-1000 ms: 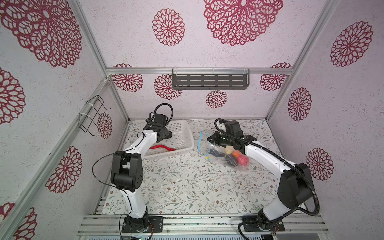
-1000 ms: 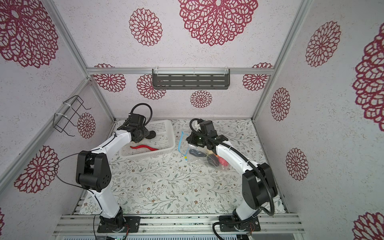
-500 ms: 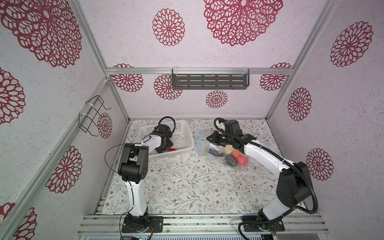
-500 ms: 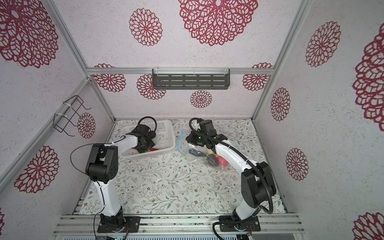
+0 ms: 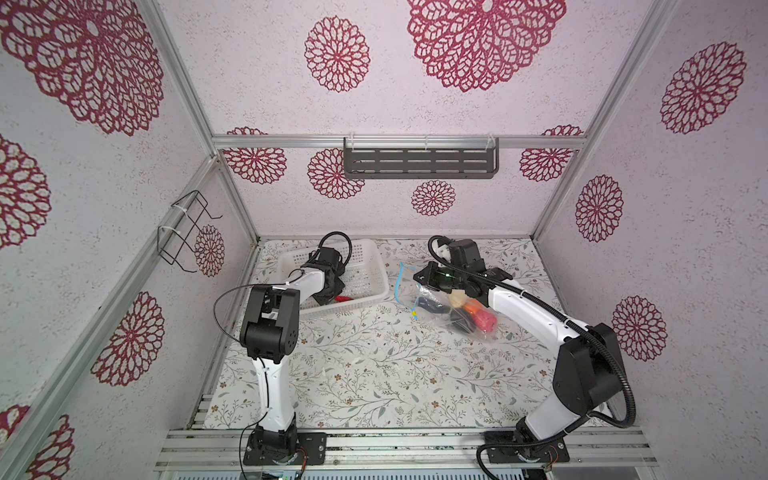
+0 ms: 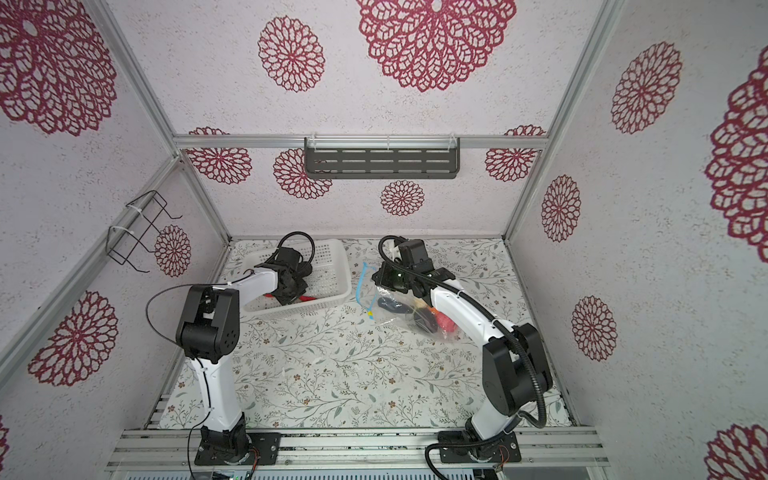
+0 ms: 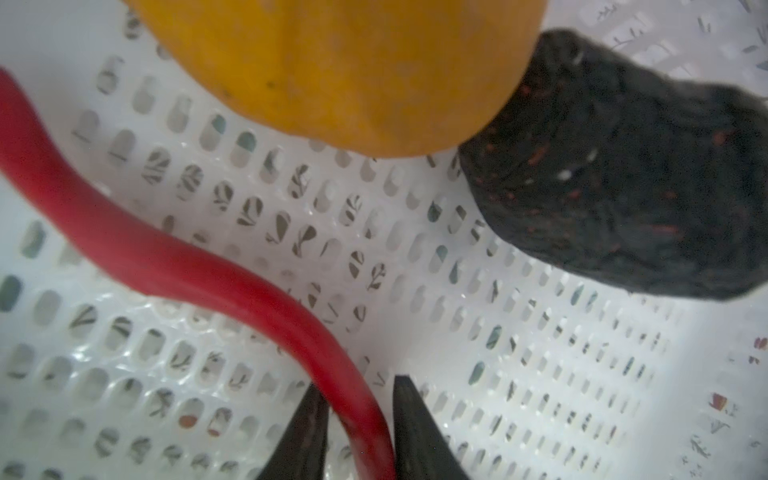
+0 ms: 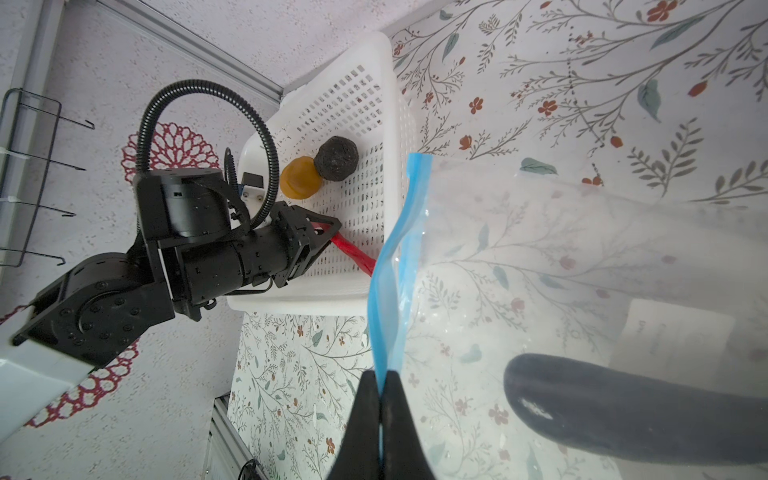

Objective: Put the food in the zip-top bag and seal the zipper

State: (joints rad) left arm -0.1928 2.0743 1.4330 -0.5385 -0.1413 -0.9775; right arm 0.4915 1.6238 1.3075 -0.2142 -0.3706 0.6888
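L gripper [image 7: 356, 384] is down in the white basket [image 5: 362, 274] at the worktop's [image 5: 374, 365] far-left corner. Its jaws sit narrow either side of the red chilli [image 7: 174, 266]. One finger [image 7: 415, 432] touches it, but the frame edge cuts the pinch off, so can't tell if it's clamped. In both top views the wrist hides the jaws and only a red bit of chilli shows.

Also in the basket: yellow-orange potato [image 7: 345, 70], top cut off, against a black lump [image 7: 623, 178].

R gripper [image 8: 380, 386] is pinched tight on the zipper [image 8: 399, 249] of the zip-top bag [image 8: 561, 257], which lies right of centre, nr the far edge. Inside are the cream ball [image 5: 457, 297], orange piece [image 5: 471, 308], pink-red ball [image 5: 484, 322] and dark items [image 5: 428, 302], hard to make out. The yellow slider [image 5: 414, 311] sits at the strip's near end. A blurry dark shape [image 8: 623, 407] shows thru the plastic, unidentifiable.
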